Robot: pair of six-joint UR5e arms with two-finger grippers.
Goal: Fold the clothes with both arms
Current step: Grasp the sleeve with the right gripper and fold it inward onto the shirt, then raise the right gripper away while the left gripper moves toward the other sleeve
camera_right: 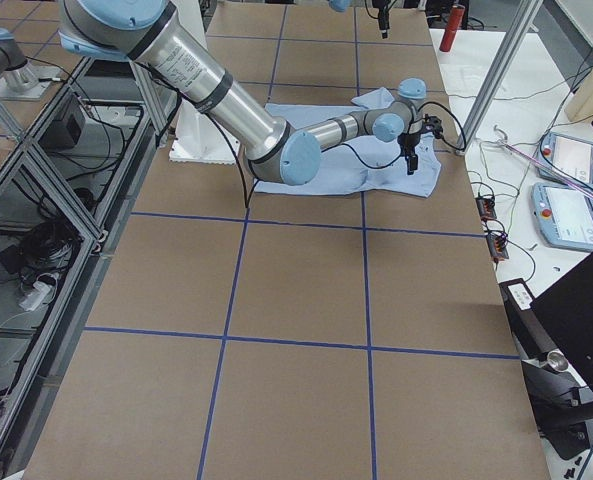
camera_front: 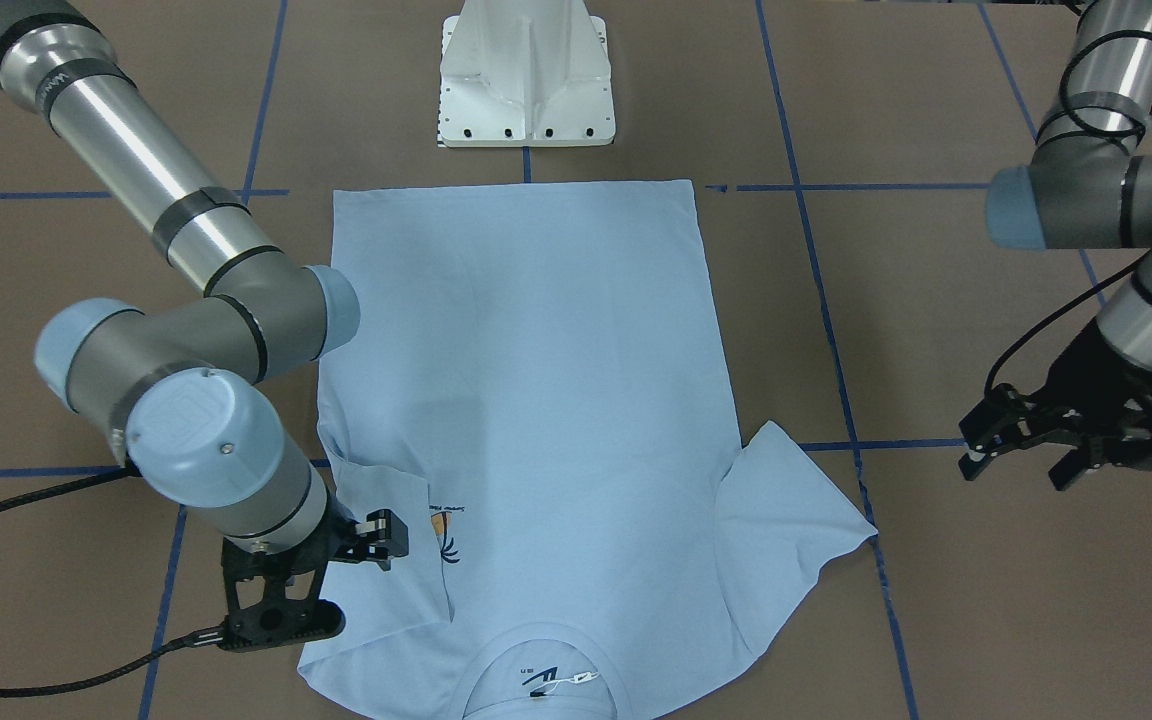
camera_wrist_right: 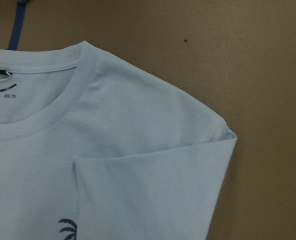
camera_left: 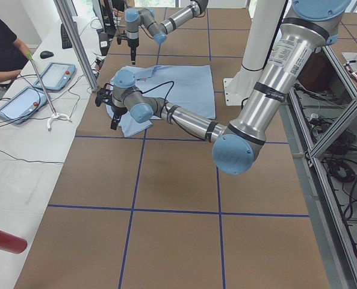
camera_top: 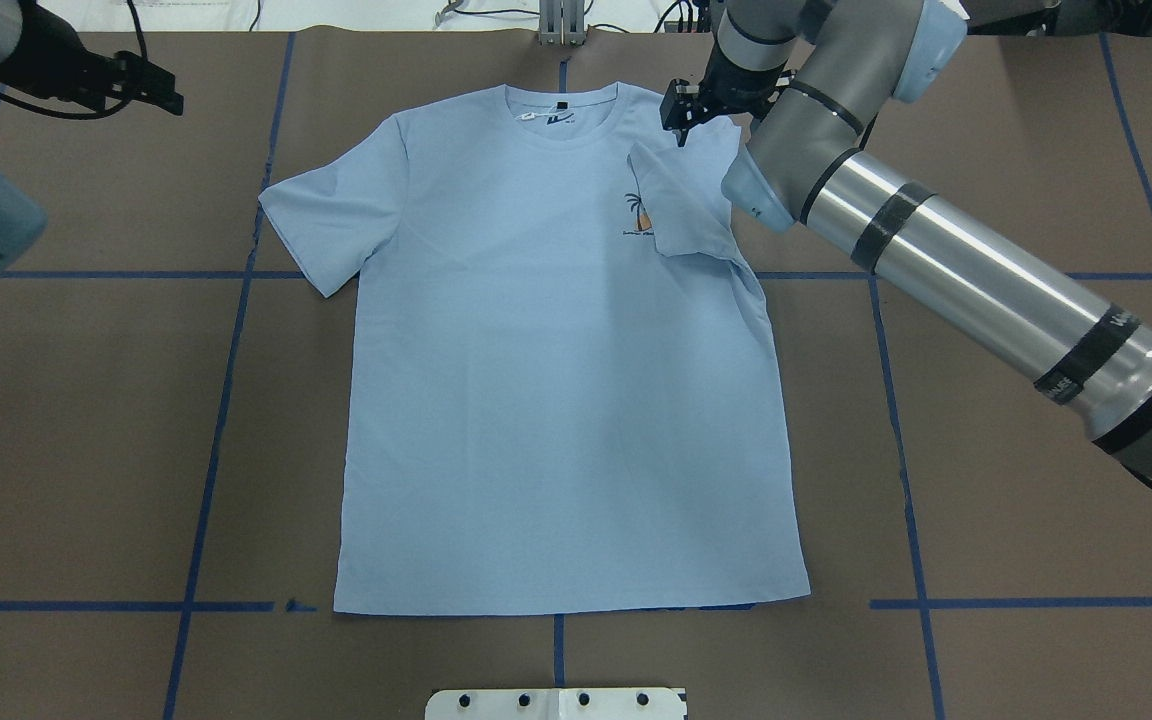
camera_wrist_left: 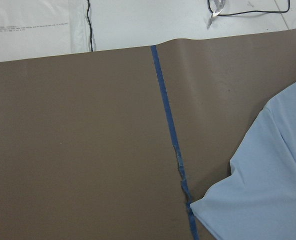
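Note:
The clothes are one pale blue T-shirt lying flat, front up, on the brown table, with its collar on the far side from the robot. One sleeve is folded inward over the chest and partly covers the palm print. My right gripper hovers just above that shoulder; its fingers look open and hold nothing. The other sleeve lies spread out flat. My left gripper is open, well off the shirt beyond that sleeve. In the front view the fingers are spread.
The white pedestal base stands at the shirt's hem side. Blue tape lines cross the brown table. A person sits at a side bench with tablets. A red cylinder lies there too.

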